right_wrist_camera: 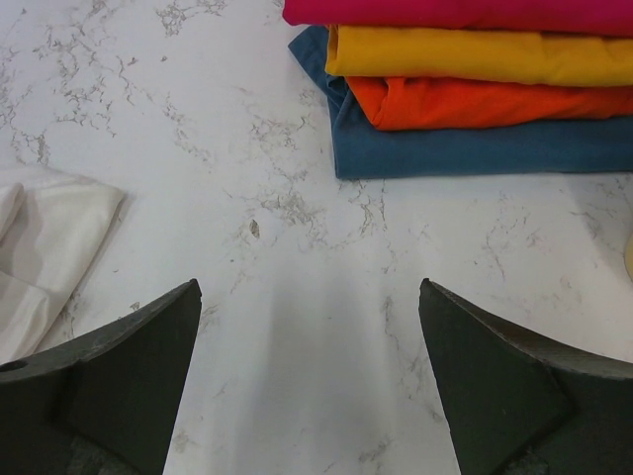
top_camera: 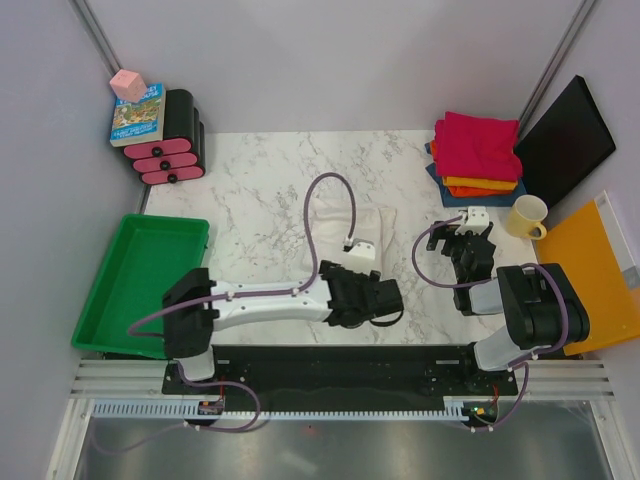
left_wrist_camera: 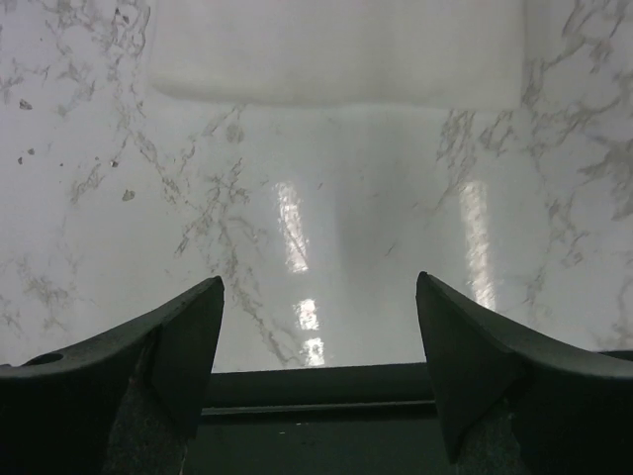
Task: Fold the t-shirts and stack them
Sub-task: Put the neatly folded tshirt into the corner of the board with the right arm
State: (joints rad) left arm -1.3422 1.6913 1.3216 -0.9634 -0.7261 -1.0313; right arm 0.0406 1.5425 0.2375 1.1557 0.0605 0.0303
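- Your left pincer (left_wrist_camera: 318, 282) stands wide with nothing between its jaws, low over the near edge of the table (left_wrist_camera: 99, 198).
- The white t-shirt (left_wrist_camera: 336, 49) lies dead ahead of it at 12 o'clock. It is flat on the marble, with a strip of bare table between its near edge and the fingertips.
- Its long axis runs from 9 to 3 o'clock, so you face the long near edge square-on, roughly centred on the pincer.
- Your right pincer (right_wrist_camera: 309, 285) is spread wide too, and empty.
- From the right pincer, the white t-shirt sits at about 9 to 10 o'clock. Only its right-hand end shows, near the left finger.
- The stack of folded t-shirts (right_wrist_camera: 475, 89) lies at 12 to 1 o'clock from the right pincer, toward the far right of the table. It runs magenta on top, then yellow, orange and dark blue, and it is well apart from the white one.
- The white t-shirt looks only partly folded, so I judge that what remains is finishing the fold and then carrying it onto the stack.
- That move turns on one line: from the white t-shirt, the stack lies at about 2 o'clock.
- Your left arm has the straight run at the long edge, and only needs to advance toward 12.
- Your right arm is nearer the stack and the shirt's short end, so the carry ends on its side.
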